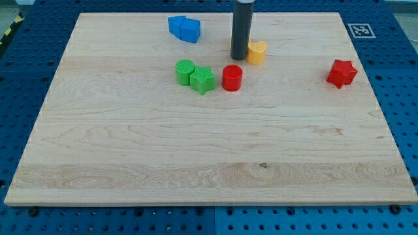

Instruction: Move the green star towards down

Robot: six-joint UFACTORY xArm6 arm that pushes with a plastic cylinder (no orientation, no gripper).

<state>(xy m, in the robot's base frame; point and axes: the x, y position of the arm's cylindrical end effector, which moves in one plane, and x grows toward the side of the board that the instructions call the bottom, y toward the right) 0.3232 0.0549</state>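
From my seat I see the wooden tabletop filling most of the view, sitting on a blue perforated base. My tip is down on the wood in the upper middle, at the end of the dark rod. This rig carries no fingers, so there is nothing wide, narrow or holding to tell of; the rod simply ends at the tip.

The green star lies below and to the view's left of my tip, a little apart from it and not touched by it. Just to the star's left, touching or very nearly touching it, sits a rounder green block. On the star's right, near it with a thin gap, stands the red cylinder, which lies almost straight below my tip.

Right beside my tip, on the view's right, is a yellow block; I cannot tell whether the rod touches it. A blue block lies towards the view's top left, well apart from the star. A red star sits far to the view's right. A black-and-white marker is printed at the tabletop's top right corner.
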